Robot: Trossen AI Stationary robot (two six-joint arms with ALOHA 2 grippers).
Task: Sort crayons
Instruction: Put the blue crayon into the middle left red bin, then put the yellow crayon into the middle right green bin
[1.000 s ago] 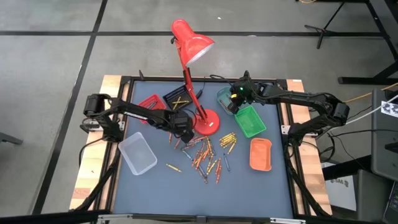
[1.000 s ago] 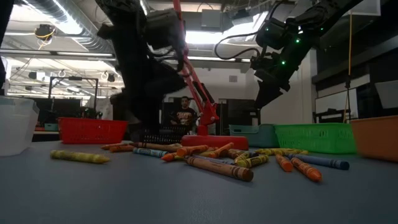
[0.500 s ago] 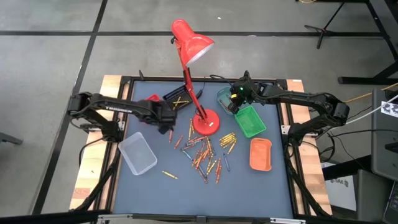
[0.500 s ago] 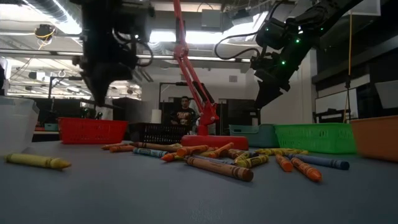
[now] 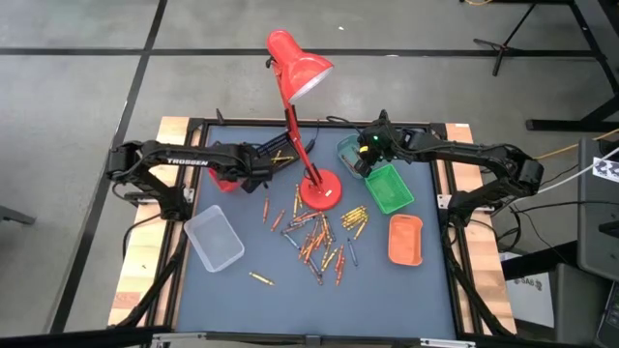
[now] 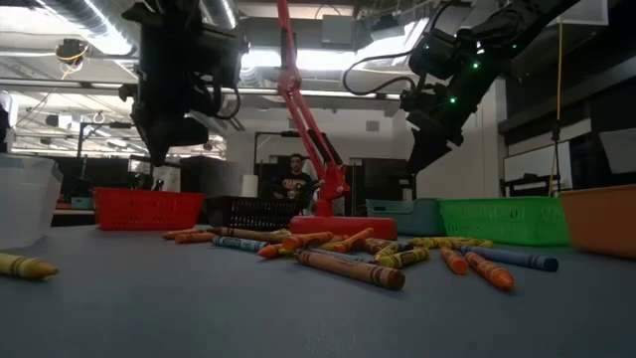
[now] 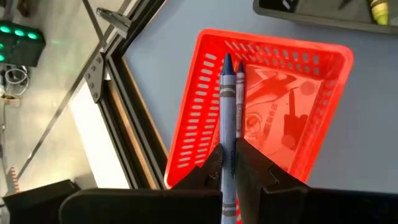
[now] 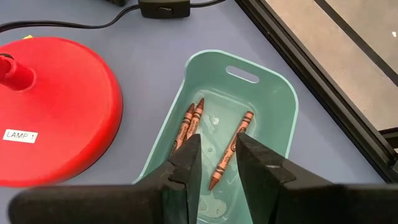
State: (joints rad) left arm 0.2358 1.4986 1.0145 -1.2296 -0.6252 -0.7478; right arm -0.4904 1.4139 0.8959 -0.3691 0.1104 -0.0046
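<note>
Nearest the low camera, a single yellow crayon [image 6: 22,267] lies alone on the dark table [image 5: 242,309], well apart from the rest. Behind it the main scatter of crayons [image 5: 319,237] spreads across the middle of the table, mostly orange, red and yellow, with a clear tray [image 5: 214,240] to one side and an orange tray [image 5: 404,240] to the other.

Farther back, the left gripper [image 5: 255,170] hangs over the red basket [image 7: 273,112]. Its fingers [image 7: 208,177] are pinched nearly together on a blue-grey crayon [image 7: 228,118], which sticks straight out past the fingertips and points into the basket. The crayon sits above the basket floor, not lying in it. A black basket [image 5: 275,151] stands just beside the red one, with a couple of yellow crayons in it.

The red lamp [image 5: 300,68] rises from its round base [image 5: 321,191] between the two arms.

At the far side, the right gripper [image 5: 366,155] hovers over the teal tray [image 8: 273,93]. Its fingers [image 8: 186,162] stand partly apart, a narrow gap between them, and hold nothing. Three orange-brown crayons [image 8: 191,124] lie on the tray's floor. A green basket [image 5: 391,188] sits just beside the teal tray.

In the room beyond the table a person [image 6: 293,181] shows in the low view
</note>
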